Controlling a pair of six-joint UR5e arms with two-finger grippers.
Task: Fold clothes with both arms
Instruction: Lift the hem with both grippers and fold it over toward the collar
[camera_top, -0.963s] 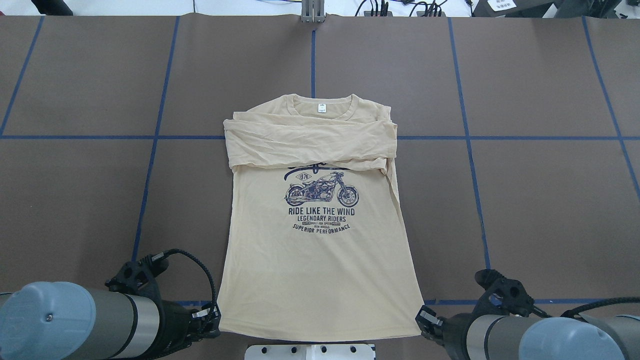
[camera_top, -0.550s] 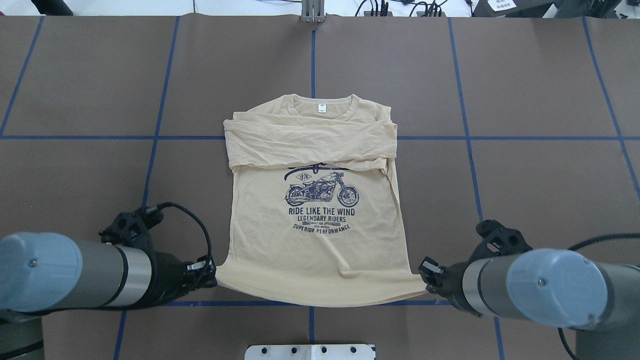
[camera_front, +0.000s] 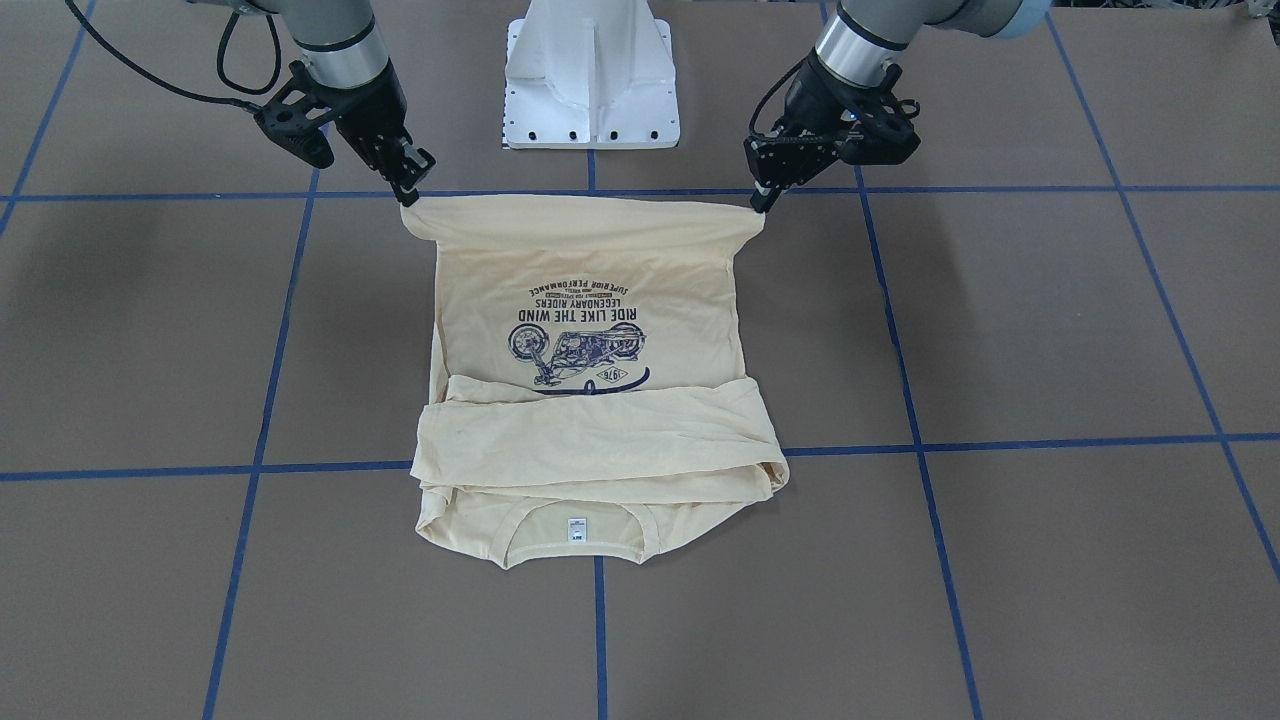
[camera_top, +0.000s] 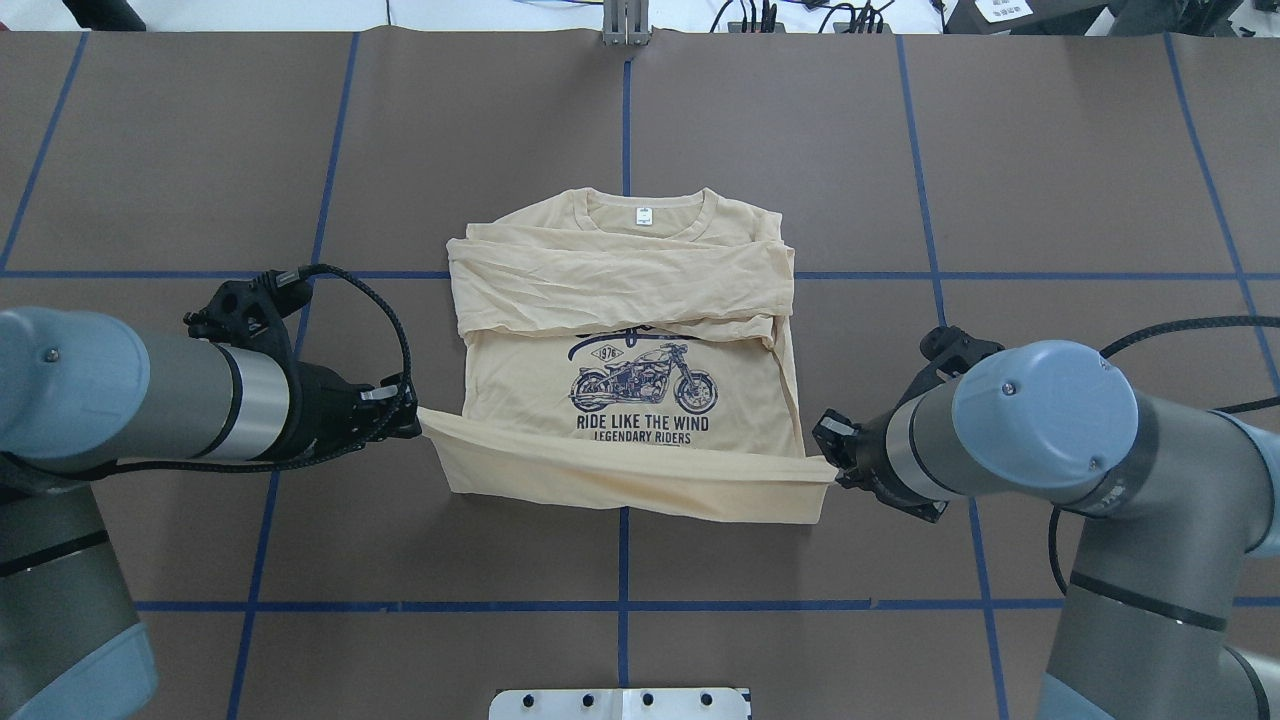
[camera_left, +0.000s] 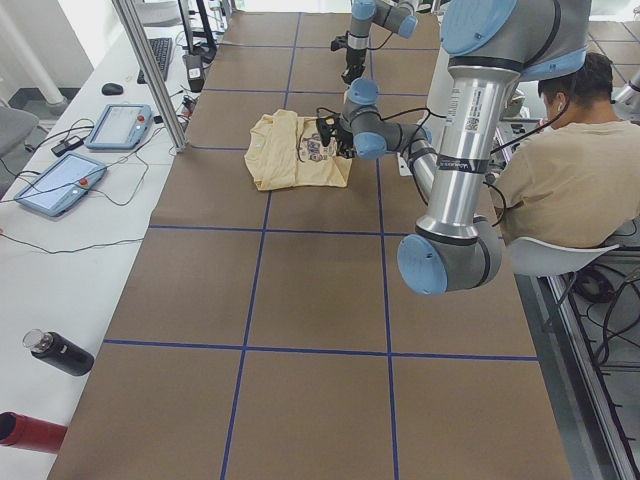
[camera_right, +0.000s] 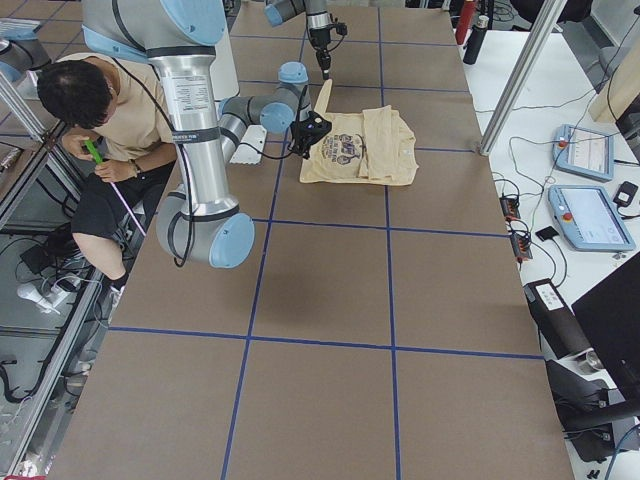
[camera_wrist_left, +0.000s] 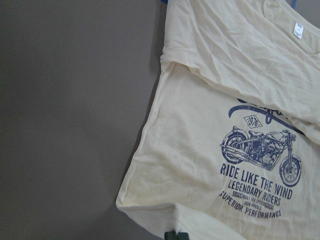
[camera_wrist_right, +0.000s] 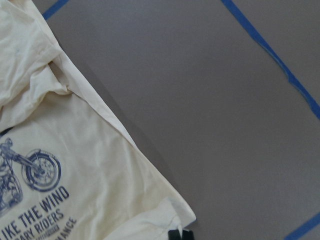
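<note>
The cream-yellow shirt lies face up on the brown table, neck label at the far side, both sleeves folded across the chest. Its navy motorcycle print is partly covered. My left gripper is shut on the hem's left corner and my right gripper is shut on the hem's right corner. They hold the hem lifted and stretched taut above the lower print. In the front-facing view the shirt hangs from the left gripper and right gripper.
The white pedestal base stands behind the lifted hem. Blue tape lines grid the brown table. A seated person is beside the robot. Tablets and a bottle lie on the white side bench.
Both grippers have carried the hem up and away from the robot toward the collar. The hem now hangs over the lower print lines; the bottom part of the shirt has left the table.
</note>
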